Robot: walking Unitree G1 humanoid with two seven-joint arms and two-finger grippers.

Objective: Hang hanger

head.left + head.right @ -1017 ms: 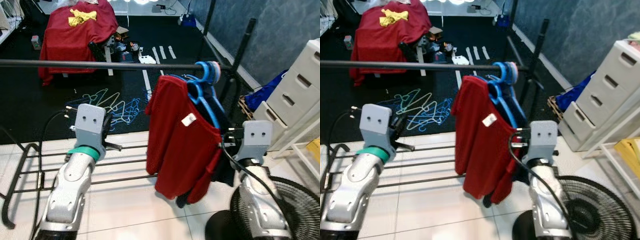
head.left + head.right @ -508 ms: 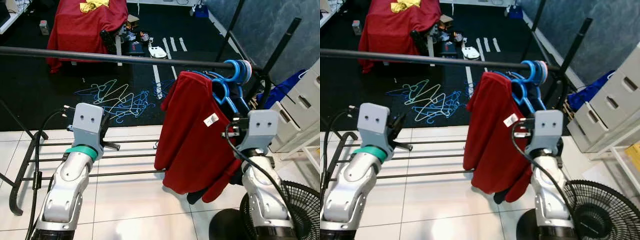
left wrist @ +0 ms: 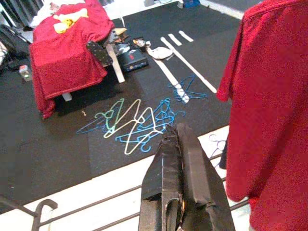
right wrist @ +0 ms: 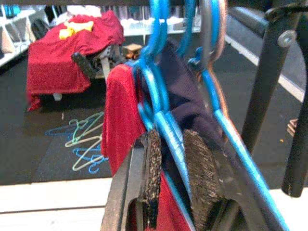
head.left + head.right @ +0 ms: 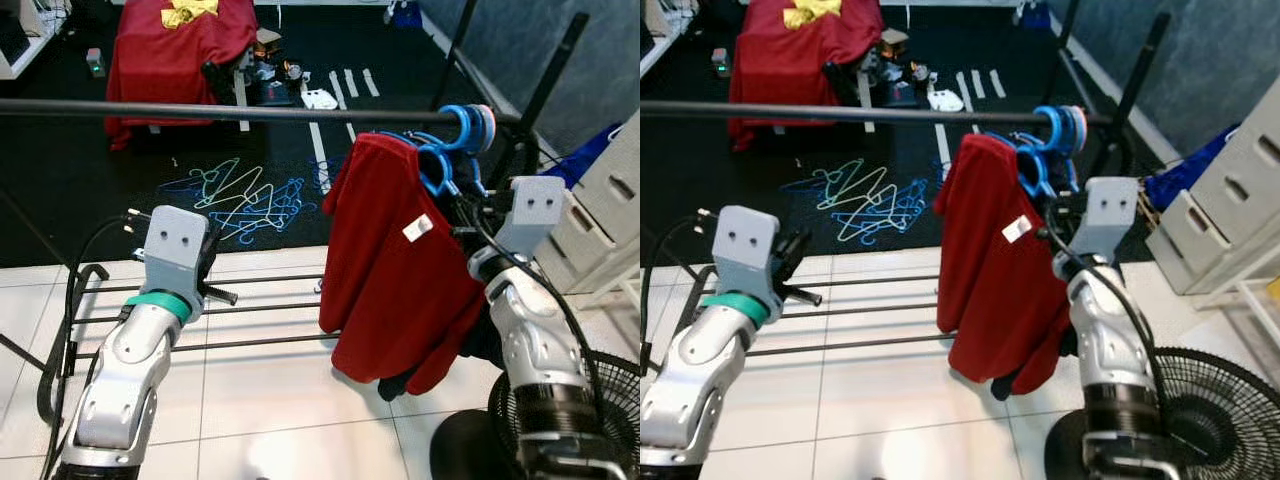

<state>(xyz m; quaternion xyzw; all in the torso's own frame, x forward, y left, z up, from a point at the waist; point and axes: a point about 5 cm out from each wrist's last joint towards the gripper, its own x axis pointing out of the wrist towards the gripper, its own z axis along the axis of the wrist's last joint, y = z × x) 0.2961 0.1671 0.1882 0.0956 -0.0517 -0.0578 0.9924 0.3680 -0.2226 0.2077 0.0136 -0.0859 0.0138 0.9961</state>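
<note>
I take the black clothes rail (image 5: pixel 250 111) as my reference. Several blue hangers (image 5: pixel 455 140) are hooked over it near its right end, beside the dark upright post (image 5: pixel 545 75). The front hanger carries a red shirt (image 5: pixel 395 270) with a white tag (image 5: pixel 411 229); a dark navy garment (image 4: pixel 185 91) hangs behind it.

My right gripper (image 4: pixel 168 168) is raised just below the rail, at the shoulder of a blue hanger (image 4: pixel 166 127). The two pads (image 4: pixel 154 163) stand slightly apart with the blue arm of that hanger running between them — the fingers bracket it, but I cannot tell whether they press on it.

My left gripper (image 3: pixel 180 163) is held out well to the left of the shirt, below the rail and above the rack's floor bars (image 5: pixel 260 310). Its fingers lie pressed together, holding nothing.

Beyond the rail, loose hangers (image 5: pixel 240 200) lie in a heap on the dark carpet (image 5: pixel 60 190) — a red cloth (image 5: pixel 175 45) drapes a low table further back. A black fan (image 5: pixel 1200 410) stands under the right arm.
</note>
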